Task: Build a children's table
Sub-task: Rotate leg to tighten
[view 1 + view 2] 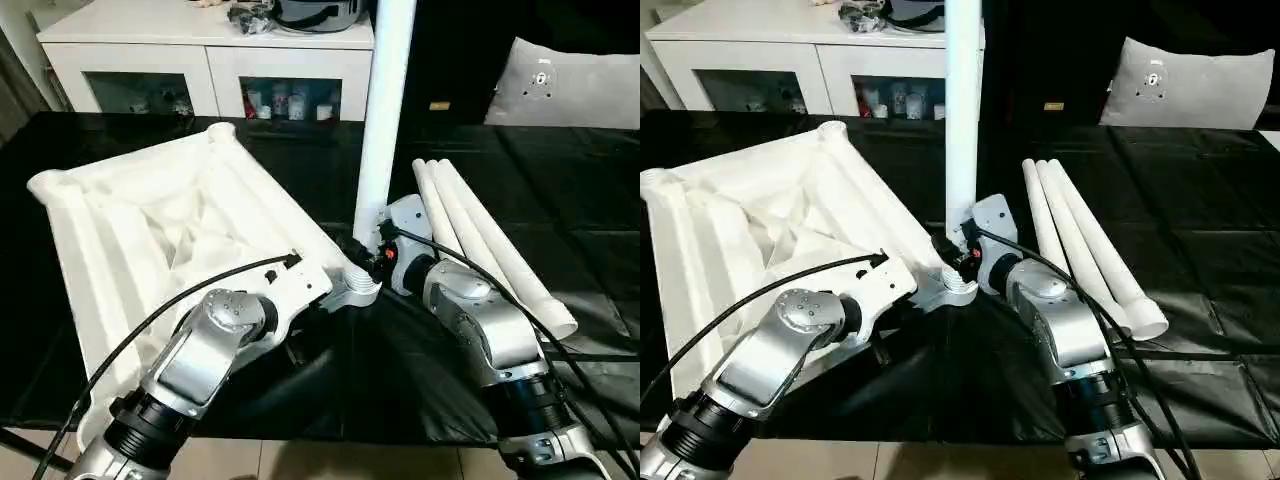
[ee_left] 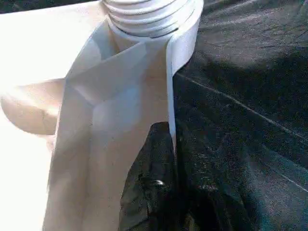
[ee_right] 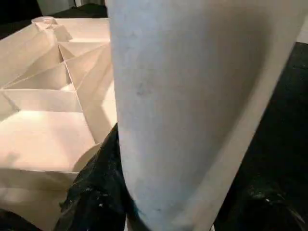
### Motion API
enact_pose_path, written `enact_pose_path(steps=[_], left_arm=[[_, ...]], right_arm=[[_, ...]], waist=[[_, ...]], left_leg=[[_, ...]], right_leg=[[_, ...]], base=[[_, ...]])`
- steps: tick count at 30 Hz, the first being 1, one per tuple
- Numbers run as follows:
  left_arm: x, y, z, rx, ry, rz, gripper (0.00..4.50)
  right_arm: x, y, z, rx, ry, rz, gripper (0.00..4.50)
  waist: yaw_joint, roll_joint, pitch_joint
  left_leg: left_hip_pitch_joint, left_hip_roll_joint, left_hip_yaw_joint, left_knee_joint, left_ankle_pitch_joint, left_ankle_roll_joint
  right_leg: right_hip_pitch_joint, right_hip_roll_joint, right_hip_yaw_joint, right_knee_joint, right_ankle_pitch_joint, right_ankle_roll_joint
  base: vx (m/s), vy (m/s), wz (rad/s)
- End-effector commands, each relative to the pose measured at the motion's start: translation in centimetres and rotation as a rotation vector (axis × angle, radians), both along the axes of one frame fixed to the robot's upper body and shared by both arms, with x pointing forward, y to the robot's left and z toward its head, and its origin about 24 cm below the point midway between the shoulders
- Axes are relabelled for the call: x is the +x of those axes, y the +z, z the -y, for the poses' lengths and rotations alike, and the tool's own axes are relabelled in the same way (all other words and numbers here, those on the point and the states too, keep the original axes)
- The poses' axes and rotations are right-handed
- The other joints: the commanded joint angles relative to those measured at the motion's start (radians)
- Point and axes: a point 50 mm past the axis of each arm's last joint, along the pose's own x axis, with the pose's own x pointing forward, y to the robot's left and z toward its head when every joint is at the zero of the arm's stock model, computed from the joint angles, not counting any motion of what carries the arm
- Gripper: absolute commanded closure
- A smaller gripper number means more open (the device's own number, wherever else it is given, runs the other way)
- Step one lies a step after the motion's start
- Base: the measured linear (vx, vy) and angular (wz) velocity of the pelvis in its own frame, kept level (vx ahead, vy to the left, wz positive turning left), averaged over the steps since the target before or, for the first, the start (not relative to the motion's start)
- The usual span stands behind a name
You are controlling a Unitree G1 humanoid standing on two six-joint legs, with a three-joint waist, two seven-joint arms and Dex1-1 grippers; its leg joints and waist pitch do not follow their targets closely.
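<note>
- Upside down, the white table top (image 1: 170,225) lay on the black surface (image 1: 560,200), with its ribbed underside facing up.
- One white leg (image 1: 385,110) stood straight up in the front right corner socket (image 1: 358,288).
- Three more legs (image 1: 490,240) lay side by side on the surface, just to the right of the standing leg.
- The right pincer (image 1: 958,248) was clamped around the bottom of the standing leg.
- The left pincer (image 2: 154,187) was squeezed shut on the thin side wall of the table top, right beside that socket.
- The screw rings of the leg showed just above the socket in the left wrist view.
- A white cabinet (image 1: 200,60) stood behind the surface, with small things behind its glass doors.
- A grey cushion (image 1: 565,85) sat at the far right.
</note>
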Motion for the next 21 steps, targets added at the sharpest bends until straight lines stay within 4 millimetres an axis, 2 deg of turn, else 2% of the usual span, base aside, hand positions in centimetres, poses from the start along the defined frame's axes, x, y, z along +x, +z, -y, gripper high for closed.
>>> enact_pose_path(steps=[1, 5, 6, 12, 14, 17, 21], left_arm=[[1.2, 1.2, -1.1, 0.049, 0.075, 0.096, 4.50], [1.3, 1.0, -1.3, 0.046, 0.046, 0.099, 4.50], [1.2, 1.0, -1.3, 0.044, 0.031, 0.098, 4.50], [0.7, 0.7, -0.9, 0.033, -0.073, 0.075, 4.50], [0.7, 0.6, -0.8, 0.031, -0.123, 0.074, 4.50], [0.8, 0.5, -1.2, 0.045, -0.185, 0.069, 4.50], [0.9, 0.5, -1.6, 0.060, -0.243, 0.058, 4.50]], right_arm=[[-0.9, -4.1, 1.6, -0.052, -0.072, -0.175, 2.62], [-1.1, -4.0, 1.9, 0.023, -0.031, -0.138, 2.62], [-1.2, -3.9, 2.0, 0.045, -0.016, -0.132, 2.62], [-1.7, -4.0, 2.6, 0.030, 0.142, -0.114, 2.62], [-1.7, -4.2, 3.0, -0.005, 0.208, -0.119, 2.62], [-1.6, -4.5, 3.4, -0.087, 0.284, -0.141, 2.62], [-1.1, -5.0, 3.7, -0.146, 0.334, -0.186, 2.62]], waist=[[0.002, 0.007, -0.033], [0.003, 0.017, -0.032], [0.003, 0.014, -0.034], [0.007, 0.012, -0.039], [0.007, 0.006, -0.040], [0.008, 0.008, -0.041], [0.007, 0.010, -0.043]], left_leg=[[-0.001, 0.063, -0.033, -0.082, -0.271, -0.006], [-0.002, 0.062, -0.032, -0.080, -0.274, -0.003], [-0.002, 0.062, -0.032, -0.079, -0.278, 0.000], [-0.009, 0.062, -0.030, -0.073, -0.211, 0.028], [-0.010, 0.062, -0.027, -0.068, -0.173, 0.044], [-0.008, 0.061, -0.026, -0.065, -0.168, 0.054], [-0.007, 0.063, -0.027, -0.064, -0.161, 0.050]], right_leg=[[0.025, -0.093, 0.064, -0.104, -0.348, -0.129], [0.027, -0.094, 0.064, -0.105, -0.336, -0.136], [0.028, -0.094, 0.063, -0.106, -0.336, -0.137], [0.038, -0.093, 0.060, -0.093, -0.228, -0.173], [0.041, -0.092, 0.060, -0.088, -0.192, -0.186], [0.041, -0.092, 0.058, -0.087, -0.193, -0.196], [0.044, -0.093, 0.057, -0.082, -0.177, -0.211]], base=[[0.000, 0.000, 0.00], [0.000, 0.000, 0.00], [0.000, 0.000, 0.00], [0.000, 0.000, 0.00], [0.000, 0.000, 0.00], [0.000, 0.000, 0.00], [0.000, 0.000, 0.00]])
